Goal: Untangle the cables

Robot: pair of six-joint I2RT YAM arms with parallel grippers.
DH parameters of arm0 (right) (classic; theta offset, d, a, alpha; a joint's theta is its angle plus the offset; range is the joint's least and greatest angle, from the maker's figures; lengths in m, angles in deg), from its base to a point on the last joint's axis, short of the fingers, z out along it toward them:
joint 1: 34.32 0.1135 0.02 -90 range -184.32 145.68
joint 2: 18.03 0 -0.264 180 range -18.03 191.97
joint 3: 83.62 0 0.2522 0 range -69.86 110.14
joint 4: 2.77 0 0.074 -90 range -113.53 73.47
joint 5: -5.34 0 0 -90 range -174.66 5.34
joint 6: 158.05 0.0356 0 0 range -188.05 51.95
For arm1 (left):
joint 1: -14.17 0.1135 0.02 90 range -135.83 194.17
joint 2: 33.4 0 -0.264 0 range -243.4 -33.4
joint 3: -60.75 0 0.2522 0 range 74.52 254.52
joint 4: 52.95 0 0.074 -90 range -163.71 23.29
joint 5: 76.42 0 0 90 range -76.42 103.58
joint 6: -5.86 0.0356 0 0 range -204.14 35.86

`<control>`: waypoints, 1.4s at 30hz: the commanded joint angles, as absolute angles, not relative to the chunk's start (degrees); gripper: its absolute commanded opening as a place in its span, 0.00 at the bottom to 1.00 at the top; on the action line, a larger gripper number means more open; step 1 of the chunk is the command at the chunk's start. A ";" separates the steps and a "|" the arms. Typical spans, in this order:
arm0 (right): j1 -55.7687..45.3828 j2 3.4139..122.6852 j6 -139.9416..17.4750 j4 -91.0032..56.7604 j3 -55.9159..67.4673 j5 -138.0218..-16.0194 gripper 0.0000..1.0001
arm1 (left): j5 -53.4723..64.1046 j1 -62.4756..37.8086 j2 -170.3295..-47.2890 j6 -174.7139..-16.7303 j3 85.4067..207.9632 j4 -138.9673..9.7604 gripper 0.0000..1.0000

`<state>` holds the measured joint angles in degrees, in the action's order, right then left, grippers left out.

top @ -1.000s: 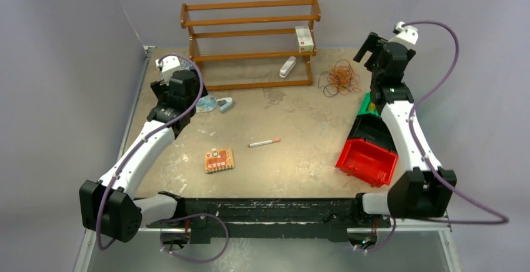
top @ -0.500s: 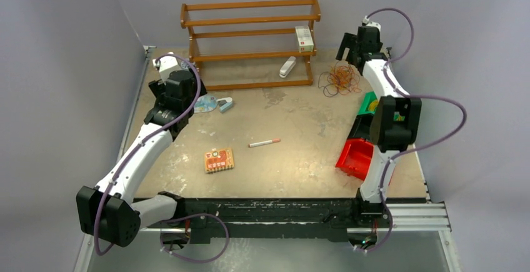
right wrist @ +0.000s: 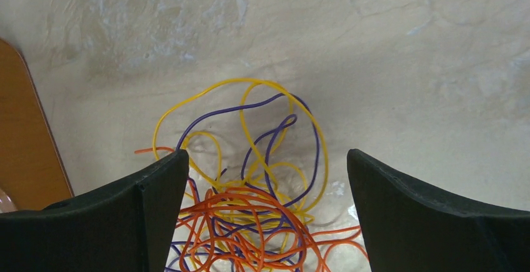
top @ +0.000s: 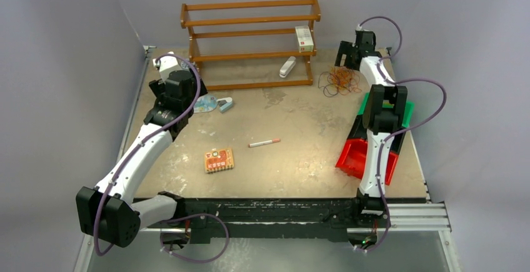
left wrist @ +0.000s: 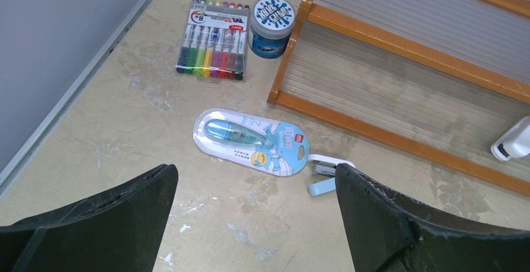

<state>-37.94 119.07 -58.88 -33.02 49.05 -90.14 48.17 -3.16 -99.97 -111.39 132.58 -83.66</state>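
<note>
Just ahead of the left gripper (left wrist: 254, 172), centred between its jaws, there's a correction tape pack (left wrist: 250, 141), with a small light-blue stapler (left wrist: 325, 175) right by one jaw tip. Further out sit a marker pack (left wrist: 211, 39) and a blue tub (left wrist: 271, 17), beside a wooden rack (left wrist: 400, 53).

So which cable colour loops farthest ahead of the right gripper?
The yellow cable: its arc lies outermost, just beyond the dark blue cable; the orange cable is bunched lower.

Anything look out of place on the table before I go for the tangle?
The red bin by the right arm looks upright, though the arm hides part of it. Only the cables are a knotted heap.
</note>
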 commanded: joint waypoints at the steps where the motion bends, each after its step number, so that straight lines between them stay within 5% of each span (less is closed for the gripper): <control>1: -37.66 117.97 -61.19 -32.19 51.58 -84.77 0.95 | 47.62 -3.29 -98.19 -110.69 133.93 -80.77 0.96; 8: -37.66 118.31 -61.11 -31.33 50.01 -82.18 0.72 | 47.07 -3.29 -98.00 -110.77 133.76 -80.52 0.95; 18: -37.58 118.77 -61.57 -30.79 46.64 -85.75 0.71 | 46.54 -3.28 -98.03 -110.86 133.46 -80.33 0.95; 26: -36.72 114.44 -60.51 -27.61 37.60 -82.01 0.52 | 46.22 -3.20 -98.12 -111.02 133.32 -80.21 0.94; 42: -24.75 98.99 -56.34 -23.53 15.63 -83.64 0.34 | 46.44 -3.30 -97.83 -110.91 133.26 -80.42 0.94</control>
